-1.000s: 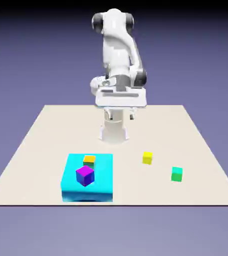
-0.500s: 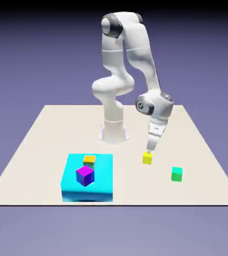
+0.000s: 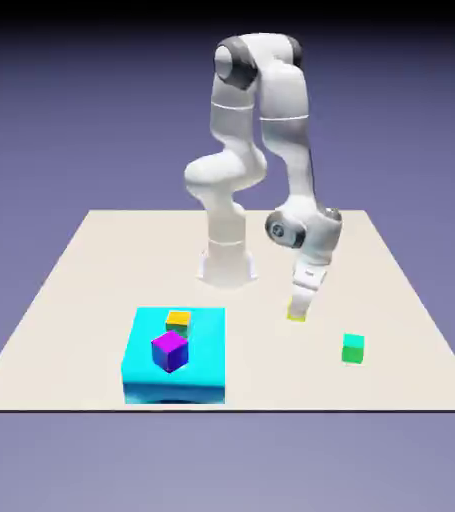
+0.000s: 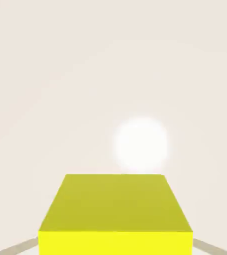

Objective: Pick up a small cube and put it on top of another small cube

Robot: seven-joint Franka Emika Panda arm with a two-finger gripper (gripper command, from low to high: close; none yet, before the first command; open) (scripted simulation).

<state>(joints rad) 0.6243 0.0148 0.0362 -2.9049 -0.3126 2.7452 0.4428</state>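
Observation:
The small yellow cube (image 4: 115, 214) fills the bottom of the hand view, large, between the two grey fingertips (image 4: 20, 246). In the exterior view only a sliver of this cube (image 3: 294, 317) shows under my gripper (image 3: 298, 308), which reaches down to the table and is shut on it. The cube still looks level with the table top. The small green cube (image 3: 353, 348) sits alone on the table, toward the exterior view's right and a little nearer the front edge, apart from the gripper.
A big flat cyan block (image 3: 176, 378) lies at the front, on the exterior view's left. It carries a larger purple cube (image 3: 170, 351) and an orange-yellow cube (image 3: 178, 321). The robot's base (image 3: 227, 262) stands behind, mid-table.
The arm swung from above its base down to the yellow cube. The jaws, open half a second ago, have shut on the cube. The other cubes have not moved.

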